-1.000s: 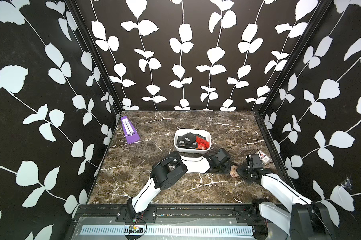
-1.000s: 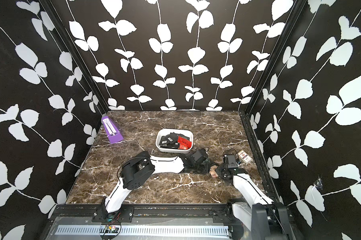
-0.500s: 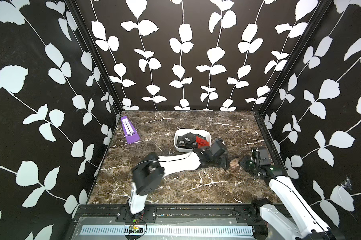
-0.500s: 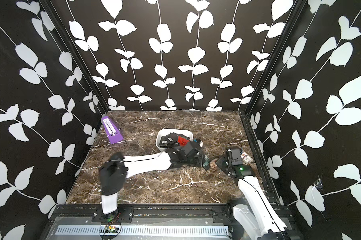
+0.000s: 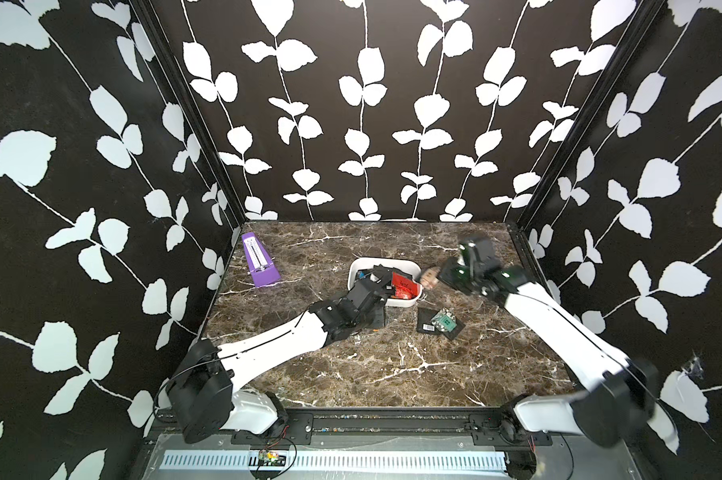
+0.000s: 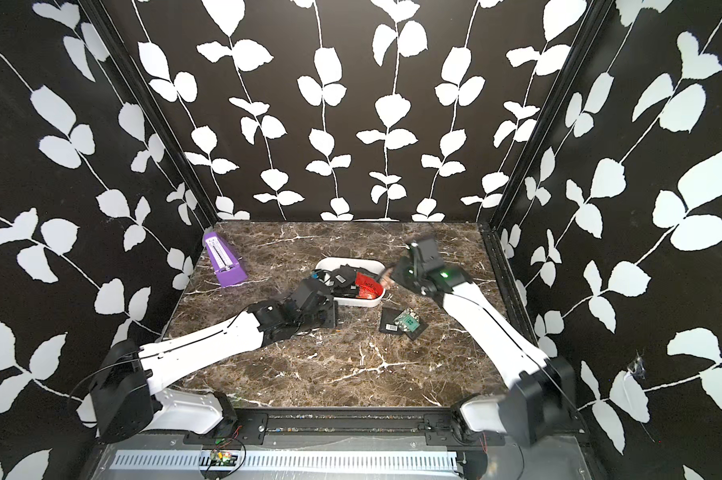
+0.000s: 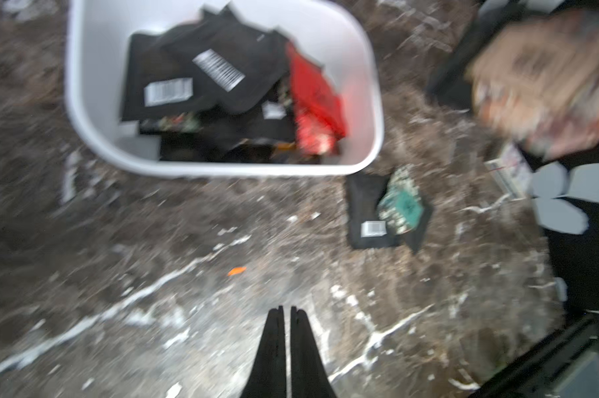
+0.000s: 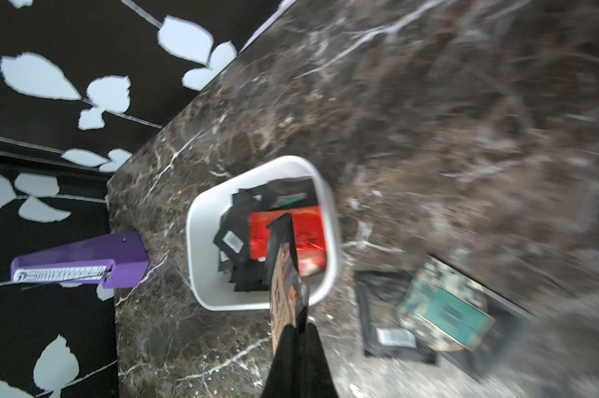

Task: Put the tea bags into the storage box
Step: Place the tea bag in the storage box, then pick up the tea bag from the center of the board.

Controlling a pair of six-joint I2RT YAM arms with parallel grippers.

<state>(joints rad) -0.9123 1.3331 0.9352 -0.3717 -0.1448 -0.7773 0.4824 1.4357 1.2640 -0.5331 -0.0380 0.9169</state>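
Marble table [image 7: 153, 258]: left wrist view alone shows left claw [image 7: 287, 312] closed, empty.

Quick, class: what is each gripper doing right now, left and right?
Left gripper: fingers closed, holding nothing.
Right gripper: fingers closed on a tan tea bag.

- The left arm [image 5: 268, 345] is stretched forward and low; the left gripper [image 7: 285, 312] is seen empty, jaws pressed together.
- The right arm [image 5: 558, 328] is held extended; the right gripper [image 8: 284, 237] is clamped on a tan tea bag [image 8: 286, 303].
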